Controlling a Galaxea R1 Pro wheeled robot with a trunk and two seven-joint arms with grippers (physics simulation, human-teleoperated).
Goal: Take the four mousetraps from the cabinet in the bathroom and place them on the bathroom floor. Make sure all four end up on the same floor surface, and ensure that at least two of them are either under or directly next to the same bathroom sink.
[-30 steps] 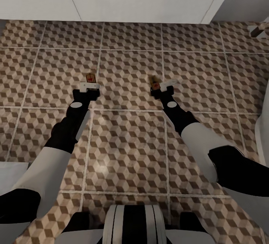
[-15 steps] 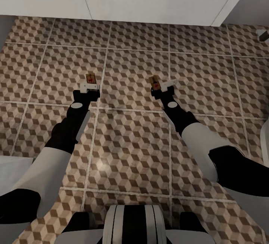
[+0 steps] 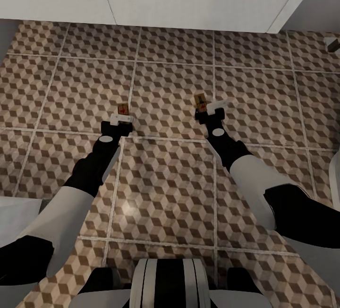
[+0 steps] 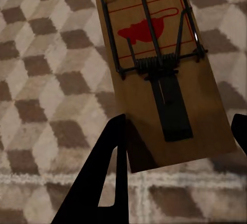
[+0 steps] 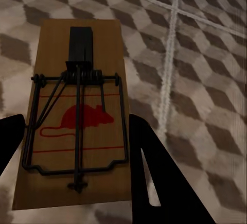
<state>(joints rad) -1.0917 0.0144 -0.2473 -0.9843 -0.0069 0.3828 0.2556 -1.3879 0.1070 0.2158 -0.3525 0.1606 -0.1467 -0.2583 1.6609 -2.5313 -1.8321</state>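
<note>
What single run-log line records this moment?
left claw: holds mousetrap | right claw: holds mousetrap | both above bathroom floor

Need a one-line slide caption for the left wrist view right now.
Left gripper holds a mousetrap, red mouse print facing the camera, above the cube-patterned bathroom floor.

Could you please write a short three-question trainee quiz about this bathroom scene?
1. True or false: the left gripper holds a tan wooden mousetrap with black wire spring.
2. The right gripper holds: A) a chrome tap, B) a second tan wooden mousetrap, C) nothing?
3. Fill in: the red mark on each trap is shaped like a ____.

Key: 1 true; 2 B; 3 mouse.
</note>
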